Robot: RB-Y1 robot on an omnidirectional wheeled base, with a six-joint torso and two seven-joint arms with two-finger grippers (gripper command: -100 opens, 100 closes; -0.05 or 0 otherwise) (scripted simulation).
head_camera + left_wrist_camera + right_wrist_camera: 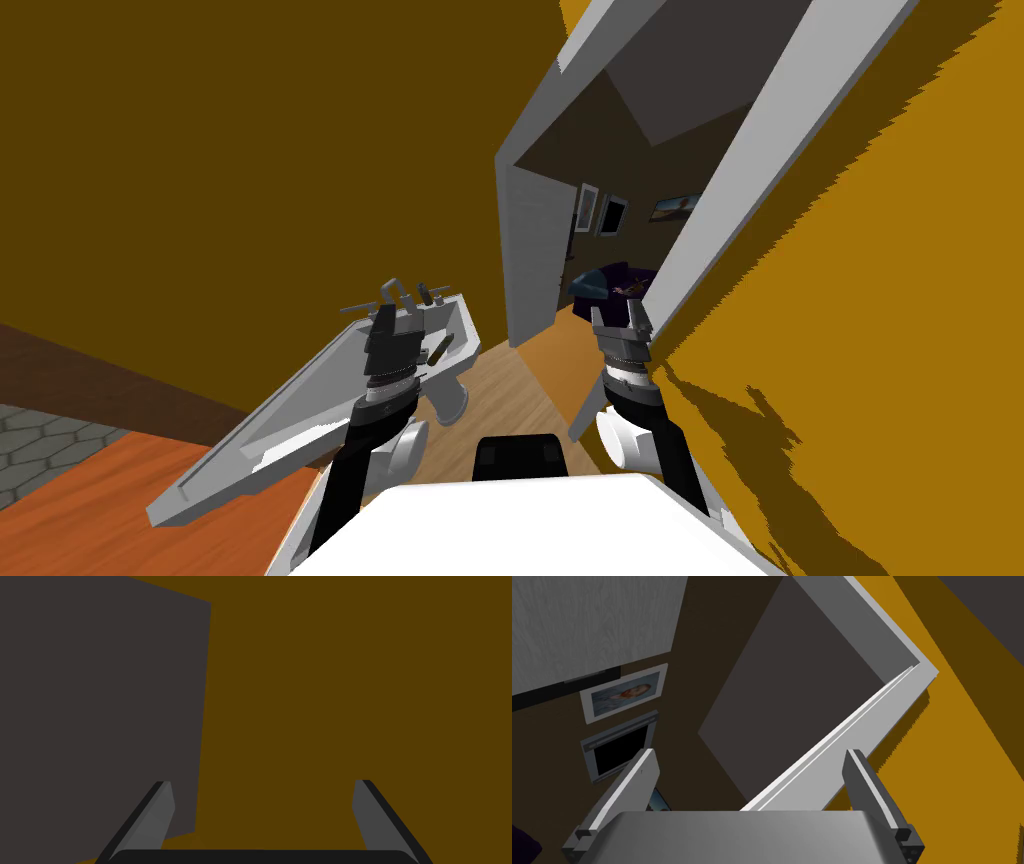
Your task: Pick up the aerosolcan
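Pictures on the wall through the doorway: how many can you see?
3. The pale picture hangs beside the grey door, the black picture right next to it, and the wide picture nearer the white door frame. Others may be hidden.

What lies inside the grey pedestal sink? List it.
A small olive-brown cylinder lies in the grey pedestal sink, near the left tool. The left arm hides part of the basin.
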